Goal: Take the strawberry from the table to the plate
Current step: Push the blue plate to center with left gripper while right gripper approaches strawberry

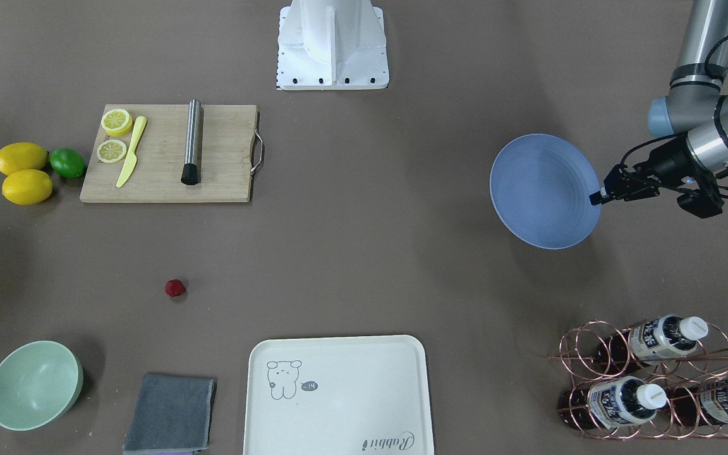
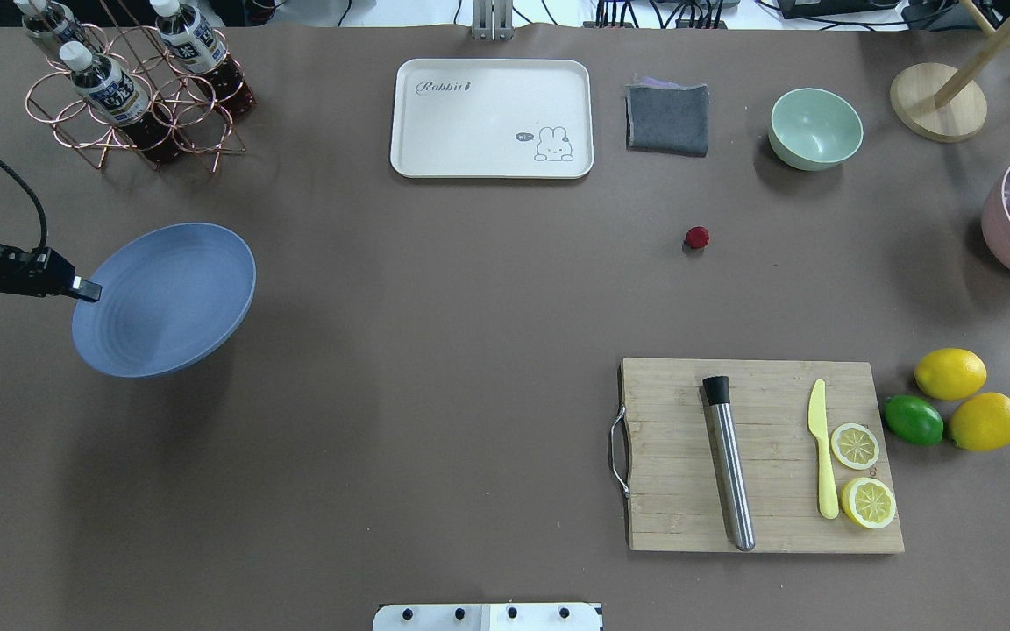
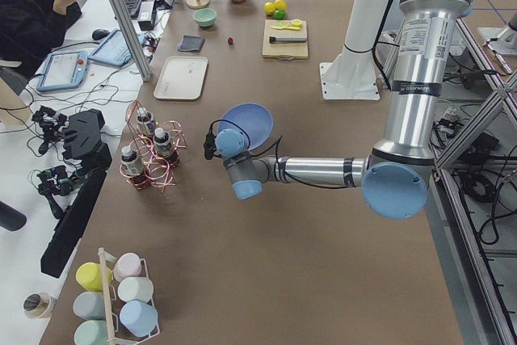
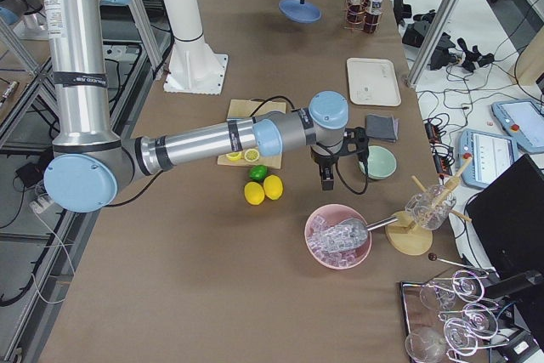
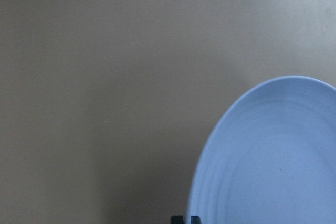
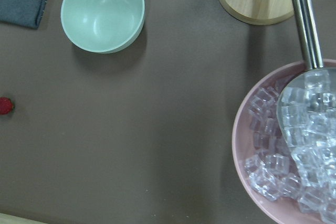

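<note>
Left gripper (image 1: 596, 198) clamps the raised plate (image 1: 538, 189) by its rim; strawberry (image 1: 175, 288) lies unpicked, awaiting the right gripper (image 4: 327, 181), jaws unreadable.

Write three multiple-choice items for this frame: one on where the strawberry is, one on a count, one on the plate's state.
1. Where is the strawberry?
A. in the mint bowl
B. on the cream tray
C. on the bare table

2. How many whole lemons lie beside the lime?
A. two
B. three
C. five

3. What state is the plate in?
A. lying flat, untouched
B. tilted, held at its rim by the left pincer
C. upside down, untouched

Answers:
1 C: the berry sits alone on the brown surface, with nothing under or around it.
2 A: two yellow fruits sit next to the green one.
3 B: the pincer is closed on the rim, and the plate stands at a slant in the overhead and side views.
</note>
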You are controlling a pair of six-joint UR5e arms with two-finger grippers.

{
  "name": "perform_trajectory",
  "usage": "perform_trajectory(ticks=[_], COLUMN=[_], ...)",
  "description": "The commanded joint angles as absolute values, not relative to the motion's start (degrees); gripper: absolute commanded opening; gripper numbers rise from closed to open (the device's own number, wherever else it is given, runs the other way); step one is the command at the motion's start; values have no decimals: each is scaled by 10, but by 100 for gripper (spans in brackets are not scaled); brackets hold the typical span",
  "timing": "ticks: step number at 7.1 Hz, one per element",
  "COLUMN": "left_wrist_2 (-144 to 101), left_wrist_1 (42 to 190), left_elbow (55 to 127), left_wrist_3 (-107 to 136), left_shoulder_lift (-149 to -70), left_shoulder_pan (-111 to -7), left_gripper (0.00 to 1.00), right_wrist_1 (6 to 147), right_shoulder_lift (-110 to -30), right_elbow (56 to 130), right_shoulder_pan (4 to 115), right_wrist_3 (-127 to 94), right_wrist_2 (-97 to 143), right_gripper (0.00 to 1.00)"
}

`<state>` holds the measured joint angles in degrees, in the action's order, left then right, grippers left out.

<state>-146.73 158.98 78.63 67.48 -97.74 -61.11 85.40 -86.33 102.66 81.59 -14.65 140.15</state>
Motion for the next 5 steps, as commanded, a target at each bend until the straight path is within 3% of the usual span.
perform_trajectory(ticks=[1, 5], left_wrist_2=[-1436, -1284], left_wrist_1=[1546, 1263], left_elbow=[808, 1013], left_wrist_3=[726, 735], left_shoulder_lift=[-1027, -1059], left_shoulder_pan=[-609, -516], left_gripper=[0, 0], right_wrist_1=[853, 835], right_shoulder_lift=[-822, -767], right_elbow=[1034, 1025], right_shoulder_pan=[773, 691], right_wrist_3=[-191, -309], right_wrist_2=[1397, 1334], right_gripper=[100, 100])
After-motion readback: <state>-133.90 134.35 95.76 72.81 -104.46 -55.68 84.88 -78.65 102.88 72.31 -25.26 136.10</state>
